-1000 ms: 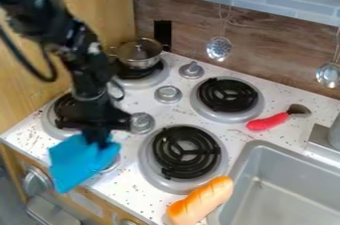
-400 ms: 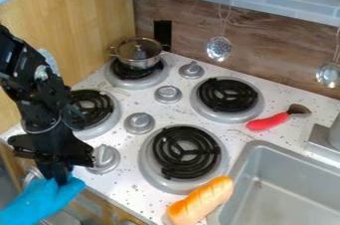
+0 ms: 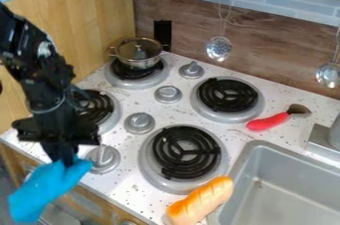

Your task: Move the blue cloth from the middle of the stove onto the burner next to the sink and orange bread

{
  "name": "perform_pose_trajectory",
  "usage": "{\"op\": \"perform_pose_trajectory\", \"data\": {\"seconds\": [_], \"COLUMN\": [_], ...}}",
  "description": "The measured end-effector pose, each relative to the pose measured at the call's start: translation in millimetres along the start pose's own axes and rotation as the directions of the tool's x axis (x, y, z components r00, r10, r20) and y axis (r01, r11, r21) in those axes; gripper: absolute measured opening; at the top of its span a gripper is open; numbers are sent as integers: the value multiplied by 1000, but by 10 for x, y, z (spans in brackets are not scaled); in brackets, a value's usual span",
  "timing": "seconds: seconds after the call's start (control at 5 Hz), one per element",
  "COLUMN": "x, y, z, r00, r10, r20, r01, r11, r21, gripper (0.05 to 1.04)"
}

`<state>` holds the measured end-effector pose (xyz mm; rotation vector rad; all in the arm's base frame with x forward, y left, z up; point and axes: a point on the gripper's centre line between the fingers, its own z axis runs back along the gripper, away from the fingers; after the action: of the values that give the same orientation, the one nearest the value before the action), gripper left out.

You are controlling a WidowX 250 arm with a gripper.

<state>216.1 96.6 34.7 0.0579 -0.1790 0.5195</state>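
Observation:
At the lower left, the black gripper (image 3: 66, 161) hangs down over the stove's front left edge. It is shut on a blue cloth (image 3: 45, 189), pinching it near its top right end. The cloth droops down and to the left, past the counter's front edge. Just right of the gripper is a silver knob (image 3: 104, 159), and the front left burner (image 3: 97, 109) is partly behind the arm.
A lidded pot (image 3: 138, 54) stands on the back left burner. A bread loaf (image 3: 201, 201) lies by the grey sink (image 3: 286, 189). A red-handled brush (image 3: 272, 120) rests behind the sink. Ladles (image 3: 218, 48) hang at the back wall.
Over the last second my gripper has moved left and down with the blue cloth, which swung out past the front edge. Since the middle frame it has shifted slightly up and right.

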Motion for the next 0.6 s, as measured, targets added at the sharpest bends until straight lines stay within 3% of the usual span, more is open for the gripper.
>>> {"op": "perform_pose_trajectory", "data": {"seconds": [0.2,0.6], "x": [75,333], "y": [-39,-646], "z": [140,305], "r00": [1000,999], "r10": [29,33], "r20": [-8,18], "r01": [-29,-32], "r11": [999,998], "r21": [-17,-46], "gripper": [87,87]}}
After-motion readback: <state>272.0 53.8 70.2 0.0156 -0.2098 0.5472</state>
